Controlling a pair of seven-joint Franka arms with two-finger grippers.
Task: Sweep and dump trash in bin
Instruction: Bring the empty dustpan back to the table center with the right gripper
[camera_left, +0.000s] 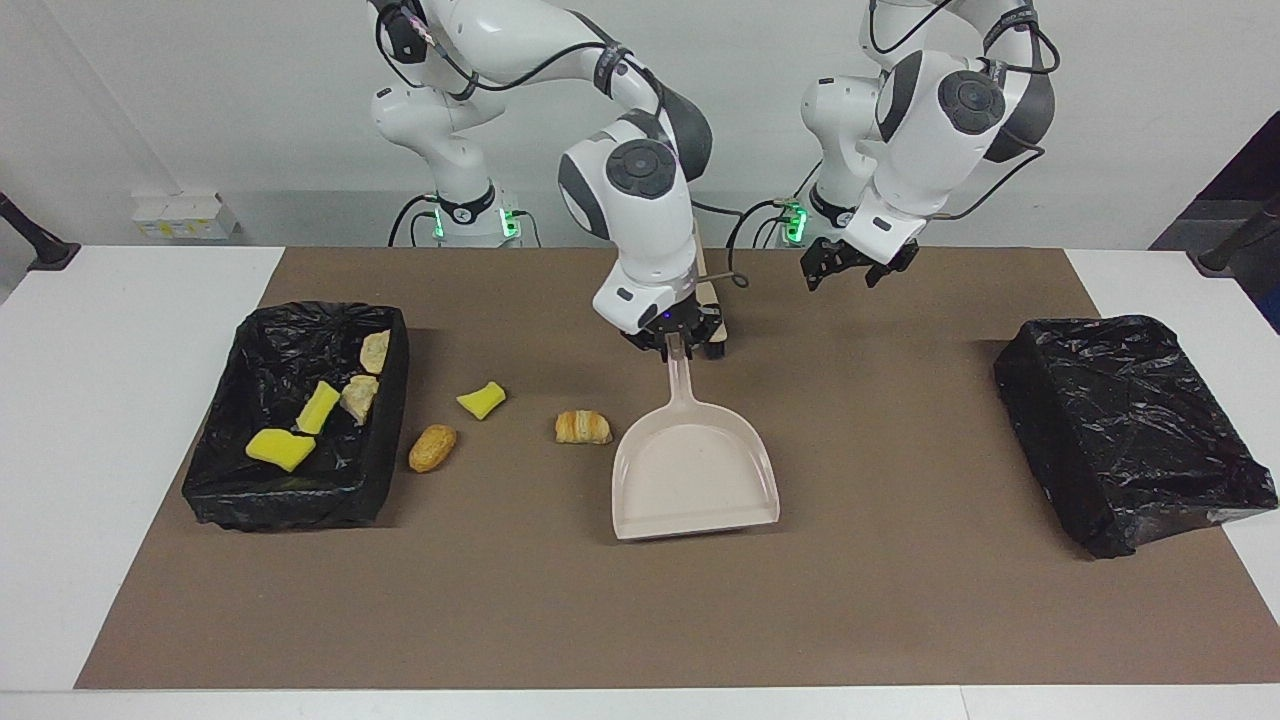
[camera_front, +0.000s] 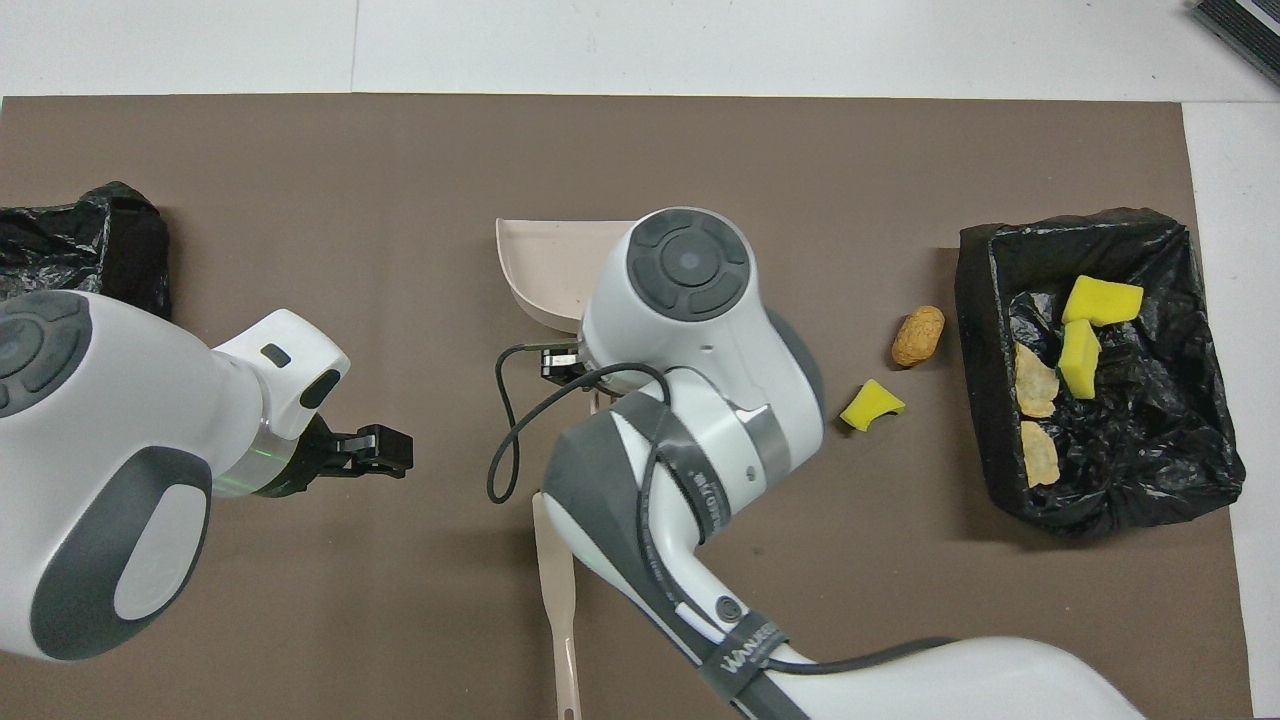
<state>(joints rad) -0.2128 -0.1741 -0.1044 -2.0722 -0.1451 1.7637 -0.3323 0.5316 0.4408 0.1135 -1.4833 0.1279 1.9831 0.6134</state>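
Observation:
My right gripper (camera_left: 672, 340) is shut on the handle of the beige dustpan (camera_left: 695, 470), whose empty tray is in the air above the mat, mouth away from the robots; in the overhead view only its corner (camera_front: 540, 262) shows. Three trash pieces lie on the mat: a croissant bit (camera_left: 583, 427) beside the dustpan, a yellow sponge chunk (camera_left: 481, 399) (camera_front: 870, 405) and a brown bread bit (camera_left: 432, 447) (camera_front: 918, 335). Several more pieces, such as a yellow sponge (camera_left: 282, 448), lie in the black-lined bin (camera_left: 290, 500) (camera_front: 1130, 480). My left gripper (camera_left: 848, 268) (camera_front: 385, 450) hangs open and empty over the mat.
The brush lies on the mat near the robots, mostly hidden by my right arm; its handle (camera_front: 556, 585) shows in the overhead view. A second black-bagged bin (camera_left: 1130, 430) (camera_front: 90, 240) stands at the left arm's end of the table.

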